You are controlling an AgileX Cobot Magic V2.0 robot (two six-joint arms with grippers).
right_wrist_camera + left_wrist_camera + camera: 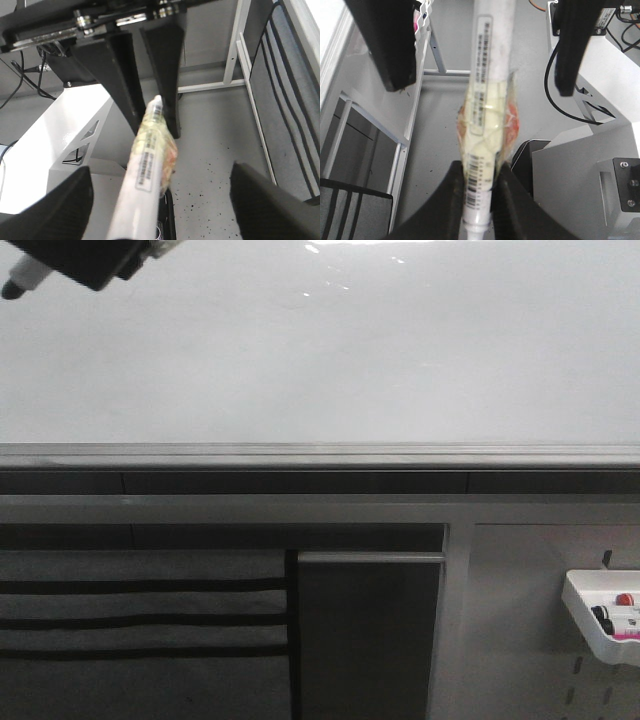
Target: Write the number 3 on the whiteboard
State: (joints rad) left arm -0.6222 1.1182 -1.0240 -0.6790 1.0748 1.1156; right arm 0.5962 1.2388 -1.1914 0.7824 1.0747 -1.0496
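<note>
Ok, status: the large glossy white whiteboard (330, 360) fills the upper half of the front view, plain white with glare streaks near its top edge, and its grey metal frame edge (320, 452) runs along the bottom. A black gripper part sits at the top-left corner of that view with a dark marker tip (16, 285) poking out to the left, in front of the board. Can't tell contact.

Left gripper (479, 172) is pinched on the white cylindrical marker (492, 50), its black fingers (451, 200) tight on both sides of the barrel. A yellowish clear tape wrap (485, 125) and a barcode label cover the barrel mid-length.

Right gripper (160, 172) is spread wide, its fingers flanking the same marker without touching it.

Lower right: a matte grey pegboard panel (520, 620) with a small white tray (585, 605) holding small items.
</note>
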